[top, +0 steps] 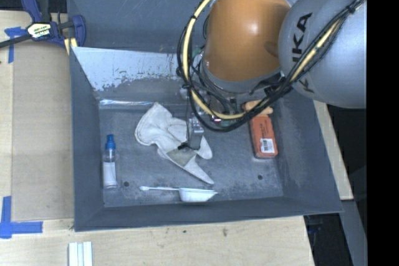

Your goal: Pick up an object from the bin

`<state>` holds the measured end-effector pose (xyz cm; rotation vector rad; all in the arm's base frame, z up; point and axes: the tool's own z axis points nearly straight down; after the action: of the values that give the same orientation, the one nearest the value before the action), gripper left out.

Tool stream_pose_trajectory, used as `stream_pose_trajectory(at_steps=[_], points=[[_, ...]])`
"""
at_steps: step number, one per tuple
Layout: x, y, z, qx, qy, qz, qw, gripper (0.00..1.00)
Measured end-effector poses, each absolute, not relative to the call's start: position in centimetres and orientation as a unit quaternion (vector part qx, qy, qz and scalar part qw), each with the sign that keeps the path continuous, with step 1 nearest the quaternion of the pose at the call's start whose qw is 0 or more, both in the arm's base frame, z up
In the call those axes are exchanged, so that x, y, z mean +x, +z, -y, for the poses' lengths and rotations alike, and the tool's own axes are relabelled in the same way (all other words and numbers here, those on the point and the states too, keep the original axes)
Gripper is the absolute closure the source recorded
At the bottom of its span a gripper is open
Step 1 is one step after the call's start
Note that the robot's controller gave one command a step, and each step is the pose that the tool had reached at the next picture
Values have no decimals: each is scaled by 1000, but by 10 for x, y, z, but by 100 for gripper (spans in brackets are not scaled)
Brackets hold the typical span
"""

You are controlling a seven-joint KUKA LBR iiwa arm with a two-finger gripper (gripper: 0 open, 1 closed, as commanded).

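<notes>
Arm reaches in from the right, orange-covered wrist bent down over mid-bin | gripper (193,140) low at the right folds of a crumpled white cloth (157,126) lying in the centre of the bin (299,159) | spread or closed: cannot tell | orange box (263,137) lies well right of it

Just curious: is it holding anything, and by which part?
Can't be told: the gripper is down at the right side of the crumpled white cloth, but whether it grips it isn't visible.
</notes>
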<state>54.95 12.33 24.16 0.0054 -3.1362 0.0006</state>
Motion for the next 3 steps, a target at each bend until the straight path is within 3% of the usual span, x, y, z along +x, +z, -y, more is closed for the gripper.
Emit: stream_pose_trajectory(at_steps=[2, 3], points=[[551, 245, -122, 0, -1, 1000, -2, 0], [556, 221, -142, 9, 3, 1000, 4, 0]])
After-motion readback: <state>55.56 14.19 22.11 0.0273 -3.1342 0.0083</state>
